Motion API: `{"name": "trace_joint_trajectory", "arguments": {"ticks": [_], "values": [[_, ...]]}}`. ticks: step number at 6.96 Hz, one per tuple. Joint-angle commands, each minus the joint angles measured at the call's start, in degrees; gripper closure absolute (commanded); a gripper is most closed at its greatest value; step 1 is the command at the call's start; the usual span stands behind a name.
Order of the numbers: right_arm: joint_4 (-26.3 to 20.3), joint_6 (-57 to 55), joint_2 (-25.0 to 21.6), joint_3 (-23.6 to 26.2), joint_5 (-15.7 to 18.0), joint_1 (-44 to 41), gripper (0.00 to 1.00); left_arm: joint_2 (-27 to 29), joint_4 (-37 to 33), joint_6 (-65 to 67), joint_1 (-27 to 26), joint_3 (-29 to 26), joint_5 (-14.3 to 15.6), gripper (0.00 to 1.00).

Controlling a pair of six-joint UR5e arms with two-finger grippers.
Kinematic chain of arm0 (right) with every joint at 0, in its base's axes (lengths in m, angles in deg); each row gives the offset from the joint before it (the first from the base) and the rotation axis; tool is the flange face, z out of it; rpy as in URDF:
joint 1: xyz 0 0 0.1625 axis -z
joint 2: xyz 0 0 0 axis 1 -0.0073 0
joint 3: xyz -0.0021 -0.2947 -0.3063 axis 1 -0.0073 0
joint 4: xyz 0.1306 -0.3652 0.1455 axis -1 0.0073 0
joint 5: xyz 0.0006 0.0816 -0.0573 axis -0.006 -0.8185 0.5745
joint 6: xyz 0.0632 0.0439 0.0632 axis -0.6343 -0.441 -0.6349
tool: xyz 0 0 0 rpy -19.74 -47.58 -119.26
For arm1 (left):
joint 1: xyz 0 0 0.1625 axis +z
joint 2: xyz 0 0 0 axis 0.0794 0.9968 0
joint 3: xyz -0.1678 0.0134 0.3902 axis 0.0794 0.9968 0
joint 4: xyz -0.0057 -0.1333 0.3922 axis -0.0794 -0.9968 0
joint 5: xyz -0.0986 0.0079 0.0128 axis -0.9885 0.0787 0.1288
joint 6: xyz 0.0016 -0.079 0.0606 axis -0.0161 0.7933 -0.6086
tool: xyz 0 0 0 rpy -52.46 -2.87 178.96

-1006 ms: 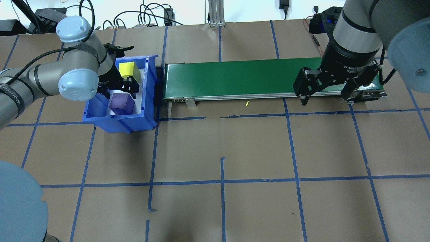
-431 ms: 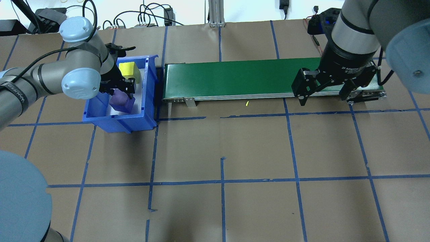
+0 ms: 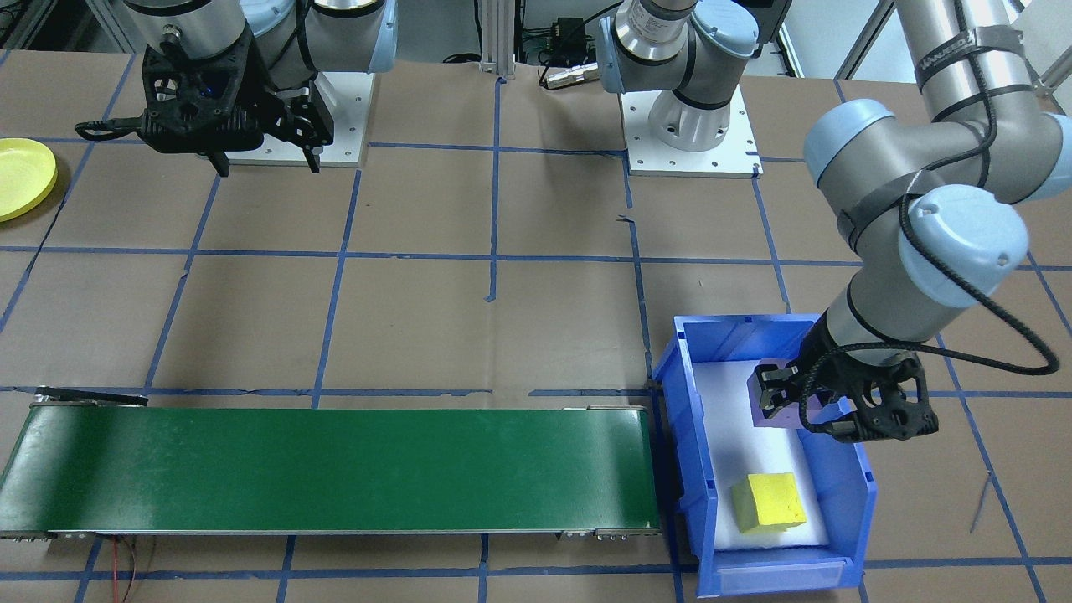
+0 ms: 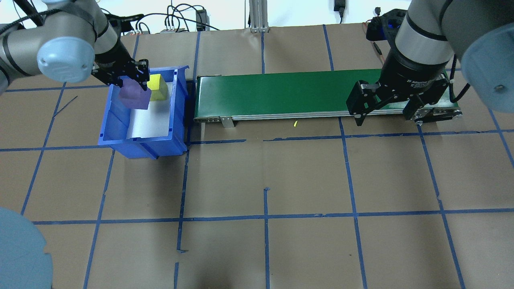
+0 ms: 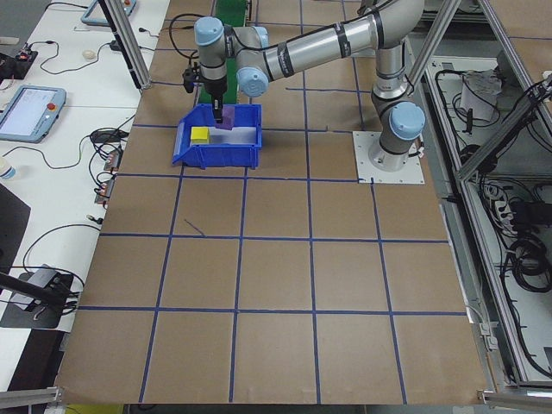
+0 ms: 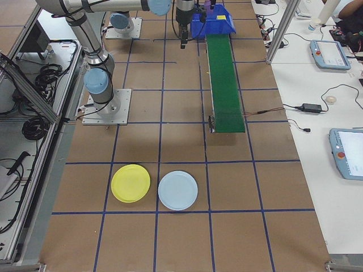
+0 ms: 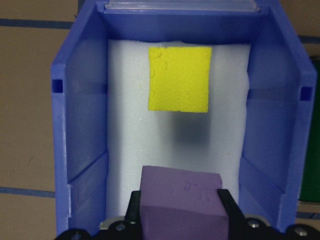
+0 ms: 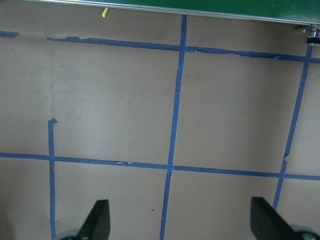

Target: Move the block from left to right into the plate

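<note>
My left gripper point(image 4: 132, 85) is shut on a purple block point(image 4: 134, 97) and holds it in the air over the blue bin point(image 4: 144, 146). The left wrist view shows the purple block point(image 7: 181, 200) between my two fingers point(image 7: 227, 205), above the bin's white floor. A yellow block point(image 4: 157, 87) lies at the bin's far end. The lime-yellow plate point(image 3: 21, 176) lies far off on the robot's right side; the plate point(image 6: 130, 183) also shows in the exterior right view. My right gripper point(image 4: 385, 114) hangs open and empty at the right end of the green conveyor point(image 4: 281, 92).
The conveyor runs from beside the bin toward the right arm. A light-blue plate point(image 6: 177, 190) lies next to the lime-yellow one. A small yellow scrap point(image 4: 295, 123) lies just in front of the belt. Brown paper with a blue tape grid covers the table.
My left gripper closed on the purple block and lifted it off the bin floor. The left arm rose and swung back. The right gripper hardly moved.
</note>
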Motion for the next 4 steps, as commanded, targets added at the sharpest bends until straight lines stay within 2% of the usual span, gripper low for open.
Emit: {"name": "trace_joint_trajectory", "arguments": {"ticks": [1,4], "values": [[-0.12,-0.03,0.00,-0.01,-0.06,0.03,0.00,-0.17,-1.40,6.21,-3.97,-5.34,-2.78,0.70],[-0.04,0.41,0.08,-0.01,0.11,0.12,0.00,4.46,6.95,12.66,-13.12,-5.44,-2.61,0.71]]}}
